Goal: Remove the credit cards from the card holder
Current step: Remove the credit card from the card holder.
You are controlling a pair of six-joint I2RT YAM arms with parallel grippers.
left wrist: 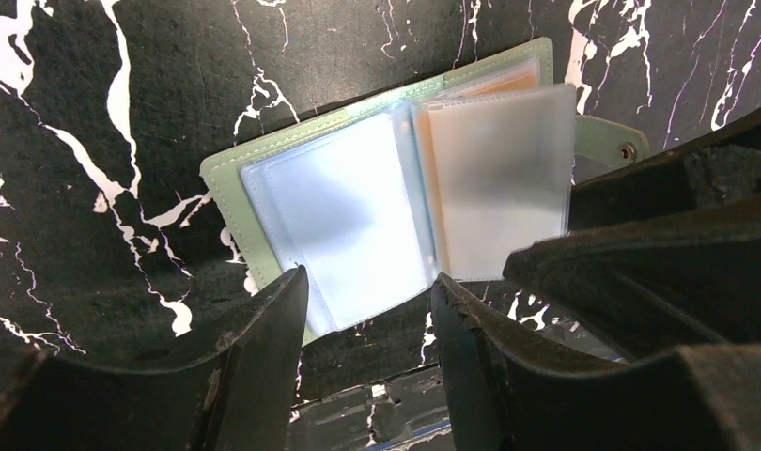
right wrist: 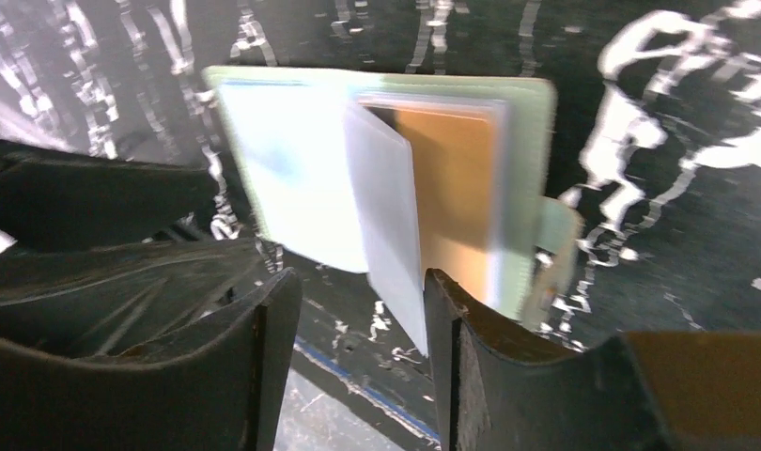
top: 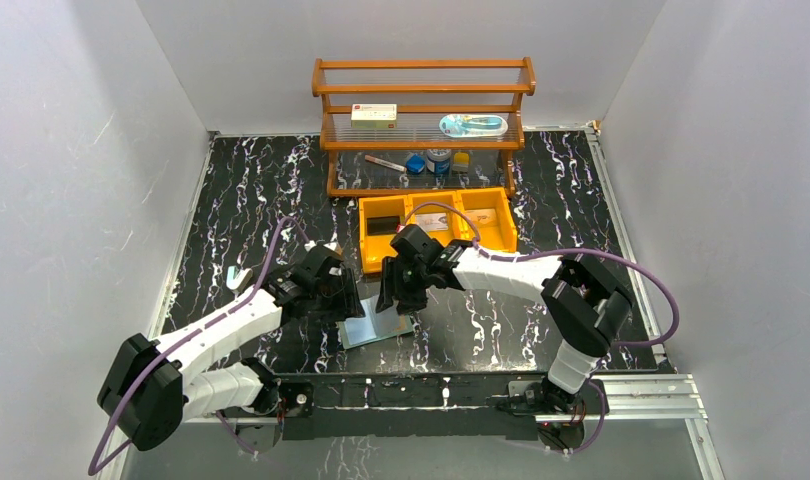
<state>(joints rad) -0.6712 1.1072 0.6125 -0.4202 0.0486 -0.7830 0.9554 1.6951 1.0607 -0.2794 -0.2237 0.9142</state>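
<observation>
Sage-green, lower centre of top view: noted card holder spread open on black marble table. Flanked by left gripper at its upper left and right gripper at its upper right, both about equally near.

Left wrist view: left gripper parted roughly halfway, gripping nothing. Card holder just beyond the tips, centre frame, long axis lower left to upper right. Orange card peeking at upper right behind a clear sleeve.

Right wrist view: right gripper likewise apart, nothing clamped. Clear sleeve hanging into the gap, contact impossible to tell. Orange card pocketed right of centre, just beyond the right-hand fingertip. Judged the better-placed arm for the pull.
</observation>
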